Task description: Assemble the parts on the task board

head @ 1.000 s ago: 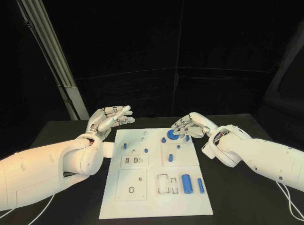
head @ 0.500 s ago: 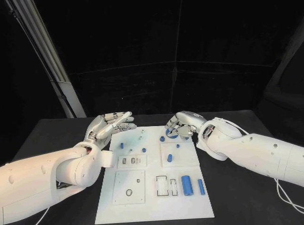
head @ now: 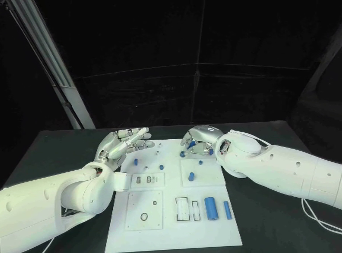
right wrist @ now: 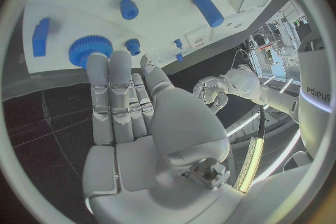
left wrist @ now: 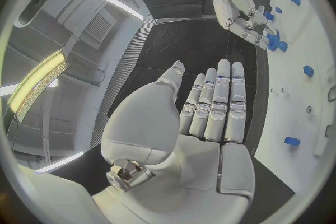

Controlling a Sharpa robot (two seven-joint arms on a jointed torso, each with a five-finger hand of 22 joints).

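The white task board [head: 163, 221] lies in the middle of the black table. My left hand [head: 125, 141] hovers at the board's far left corner, palm sideways and fingers apart, holding nothing. My right hand [head: 197, 139] bends down over the board's far edge. Its fingertips [right wrist: 98, 61] reach the rim of a blue gear [right wrist: 89, 49], which also appears in the left wrist view as the gear [left wrist: 271, 40] under that hand; nothing is gripped. A thick blue cylinder [head: 209, 207] and a slim blue bar [head: 227, 210] lie near the front right. A blue peg [head: 192, 177] lies mid-board.
Small blue pegs [head: 135, 163] stand on the board's far left part. Pale inset blocks with slots [head: 148, 180] and an oval hole [head: 145, 216] sit on the left half. A pale metal post [head: 53, 74] rises behind the table's left side.
The camera has shifted. Relative to the board, my right hand has moved left and down over the blue gear, now hiding most of it. My left hand has stayed open at the corner.
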